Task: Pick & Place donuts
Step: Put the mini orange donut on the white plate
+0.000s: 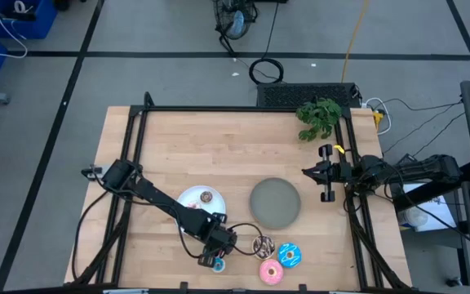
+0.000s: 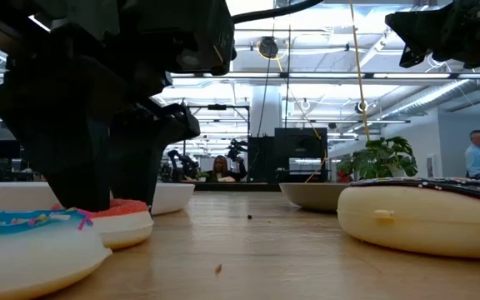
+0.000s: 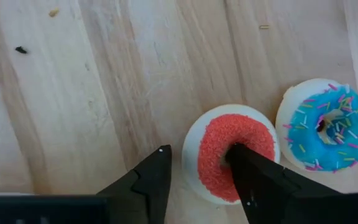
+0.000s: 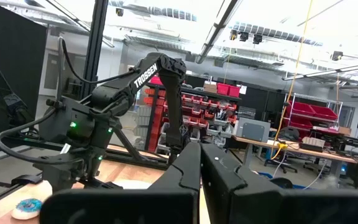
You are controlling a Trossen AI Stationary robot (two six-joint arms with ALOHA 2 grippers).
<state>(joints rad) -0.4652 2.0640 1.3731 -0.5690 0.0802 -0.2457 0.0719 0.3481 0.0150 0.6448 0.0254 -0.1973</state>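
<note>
The small red donut (image 3: 232, 154), a cream ring with grainy red topping, lies on the wooden table (image 1: 210, 155) near its front edge, just beside the small blue donut (image 3: 325, 132) with coloured sprinkles. The left claw (image 3: 197, 171) stands over it, partly open, one finger in the hole and the other outside the rim. The right claw (image 1: 326, 172) waits at the table's right edge, fingers closed together.

The left arm was stretched diagonally toward the table's near edge, and its left gripper (image 3: 197, 165) was pointed straight down with the fingers parted. The right arm was held back, raised, at the right edge, with the right gripper (image 1: 326, 173) closed
</note>
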